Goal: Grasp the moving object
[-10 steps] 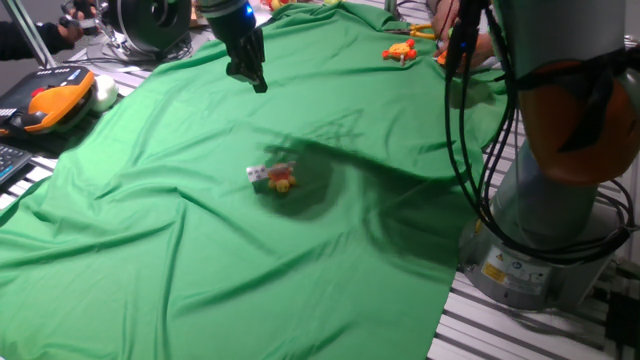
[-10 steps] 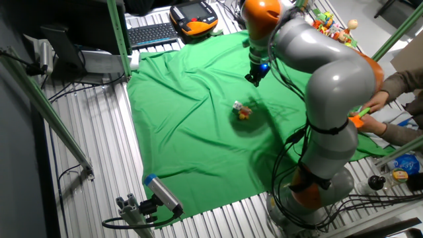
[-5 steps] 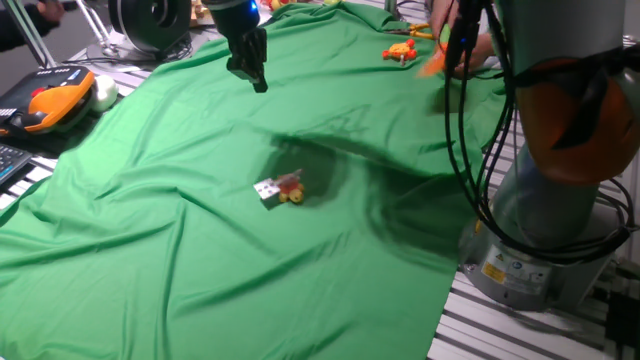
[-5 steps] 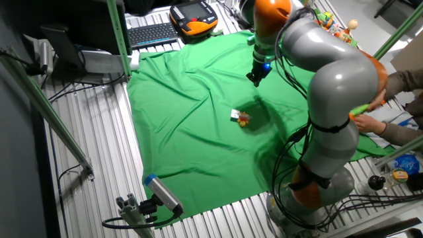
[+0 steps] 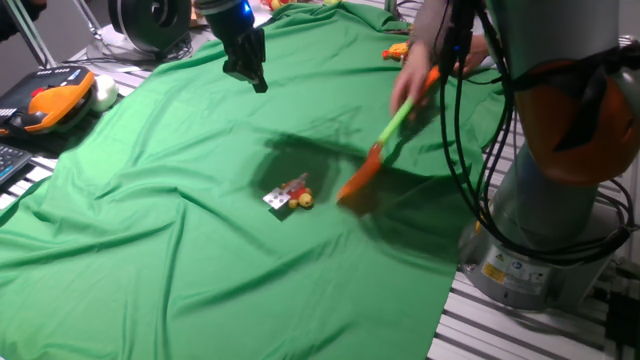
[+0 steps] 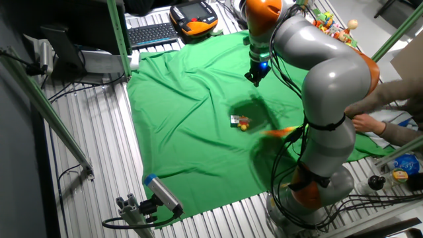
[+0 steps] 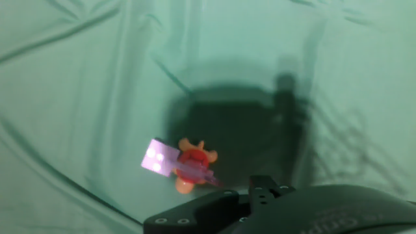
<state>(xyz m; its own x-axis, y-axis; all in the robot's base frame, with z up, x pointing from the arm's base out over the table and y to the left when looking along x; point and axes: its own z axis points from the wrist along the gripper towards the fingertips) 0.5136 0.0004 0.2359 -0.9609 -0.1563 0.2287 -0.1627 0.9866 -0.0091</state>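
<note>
The moving object (image 5: 288, 196) is a tiny whitish block with red and yellow bits, lying on the green cloth (image 5: 150, 230). It also shows in the other fixed view (image 6: 240, 122) and low in the hand view (image 7: 182, 166). My gripper (image 5: 250, 78) hangs well above the cloth, far behind and left of the object, with nothing in it. Its two fingers are shut together. It also shows in the other fixed view (image 6: 254, 78). In the hand view only its dark body (image 7: 260, 208) is visible.
A person's hand (image 5: 425, 50) holds an orange scoop (image 5: 357, 186) by its green handle (image 5: 397, 118), close to the right of the object. Orange-red toys (image 5: 398, 50) lie near the cloth's far edge. A teach pendant (image 5: 45, 100) sits at the left; the robot base (image 5: 550, 250) at the right.
The object has slid along the cloth toward the near right and turned. The hand has swung the scoop in from the right, beside it. My gripper has hardly moved.
</note>
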